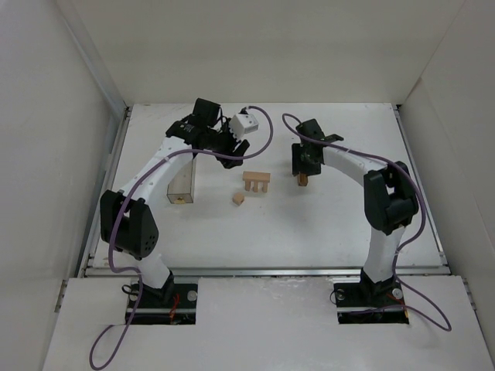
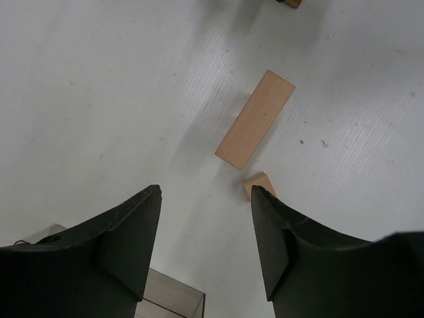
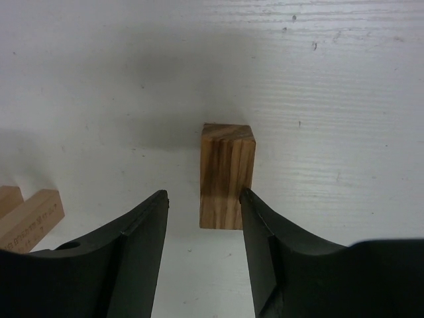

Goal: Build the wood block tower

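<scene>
Jaws parted, the right gripper is straddling a wood block lying flat on the table near the tower, likely needing to clench and lift next; the left gripper is hovering released and empty.

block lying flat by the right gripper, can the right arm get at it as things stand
Probably yes. The block lies flat between the open fingers of the right gripper, close to one, with a gap to the other; the nearest other blocks lie well off to one side.
</scene>
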Robot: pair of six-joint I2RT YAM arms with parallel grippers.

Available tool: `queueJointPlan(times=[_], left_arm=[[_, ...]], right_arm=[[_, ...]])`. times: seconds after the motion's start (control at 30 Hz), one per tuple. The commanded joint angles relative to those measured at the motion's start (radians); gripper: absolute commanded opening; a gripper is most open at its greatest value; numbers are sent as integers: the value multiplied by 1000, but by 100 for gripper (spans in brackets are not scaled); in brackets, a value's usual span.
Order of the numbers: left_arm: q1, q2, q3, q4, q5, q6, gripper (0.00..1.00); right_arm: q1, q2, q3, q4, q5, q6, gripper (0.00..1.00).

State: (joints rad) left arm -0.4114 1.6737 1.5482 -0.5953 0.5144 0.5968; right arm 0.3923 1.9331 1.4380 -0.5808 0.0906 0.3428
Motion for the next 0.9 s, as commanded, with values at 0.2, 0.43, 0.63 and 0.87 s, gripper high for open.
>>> queueJointPlan(times=[0.2,0.43,0.63,0.87], left_arm=[[8,-69,-11,42,16,-28,54],[8,-60,-11,42,16,-28,54],[8,-60,-11,42,26,-28,54],[8,-60,-11,42,26,-19,54]], right_arm=[[8,11,18,-77,109,15,54],[28,-11,29,-88,166,5,54],[28,9,29,-97,178,-4,54],[28,38,59,-48,127,-51,54]])
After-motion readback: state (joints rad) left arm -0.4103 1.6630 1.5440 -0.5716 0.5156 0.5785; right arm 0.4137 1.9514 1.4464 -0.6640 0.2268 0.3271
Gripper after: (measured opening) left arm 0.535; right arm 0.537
